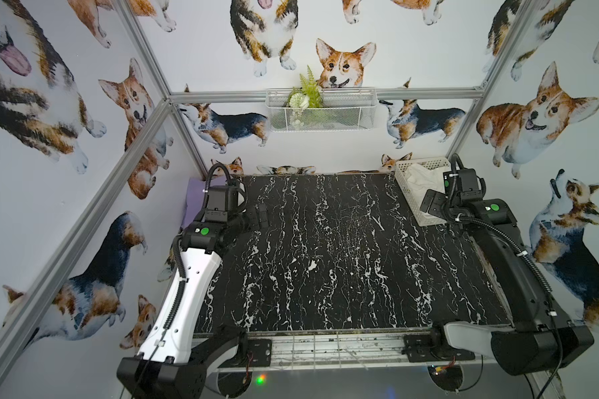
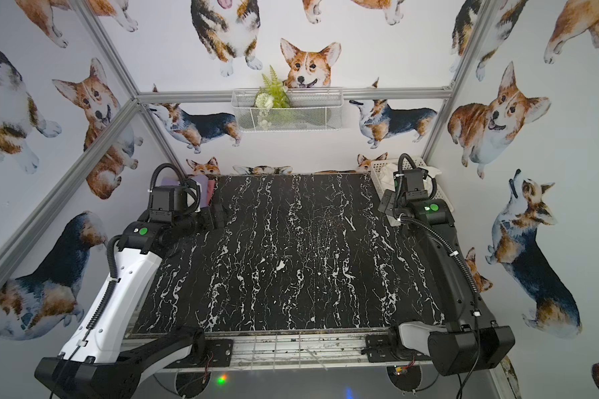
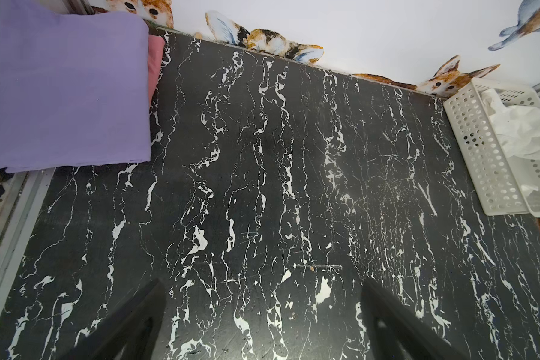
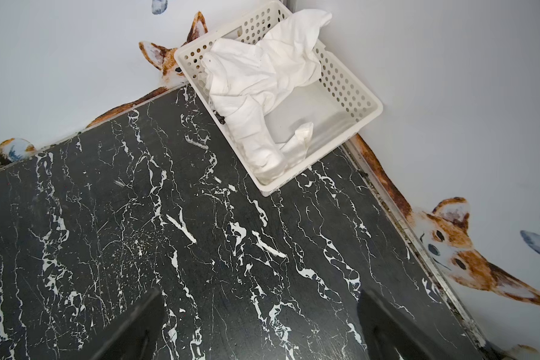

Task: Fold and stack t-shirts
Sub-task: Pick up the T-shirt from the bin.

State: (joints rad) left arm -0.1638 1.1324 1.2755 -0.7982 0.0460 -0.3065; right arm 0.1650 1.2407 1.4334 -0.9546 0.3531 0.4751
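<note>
A folded lavender t-shirt point(image 3: 69, 90) lies in the table's far left corner, on top of a pinkish t-shirt point(image 3: 155, 62) whose edge sticks out beside it. A crumpled white t-shirt point(image 4: 262, 78) lies in the white perforated basket point(image 4: 349, 90) at the far right corner; no print shows on it. My left gripper point(image 3: 262, 286) hovers open over bare table, just right of the folded pile point(image 1: 194, 200). My right gripper point(image 4: 259, 293) is open too, above the table just in front of the basket point(image 1: 408, 193). Neither holds anything.
The black marble-patterned table point(image 1: 325, 259) lies between the two arms. Walls with corgi pictures close in the left, back and right sides. A wire basket with a plant point(image 1: 320, 110) hangs high on the back wall.
</note>
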